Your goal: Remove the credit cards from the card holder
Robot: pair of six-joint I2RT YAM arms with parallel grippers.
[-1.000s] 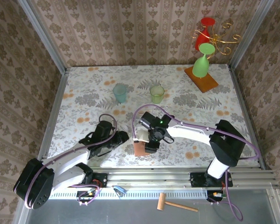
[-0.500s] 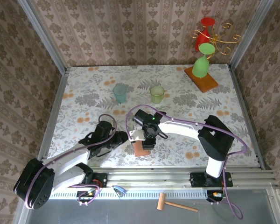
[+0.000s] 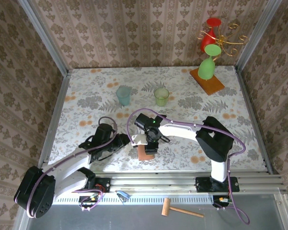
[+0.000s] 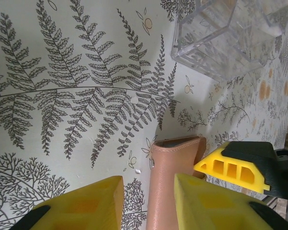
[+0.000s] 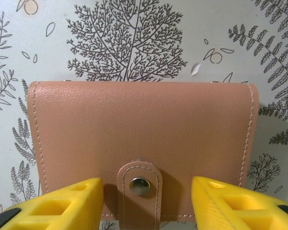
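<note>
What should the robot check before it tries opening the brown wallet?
1. Tan leather card holder lying flat, front up: ok.
2. Its snap strap undone: not ok, it is buttoned shut.
3. Right fingers spread on either side of the strap: ok.
4. Left fingers clamped on the holder's end to steady it: not ok, a gap shows beside one finger.
5. Credit cards inside: cannot tell, the holder is shut.
6. Clear plastic rectangular tray out of the way: ok, it sits apart from the holder.
</note>
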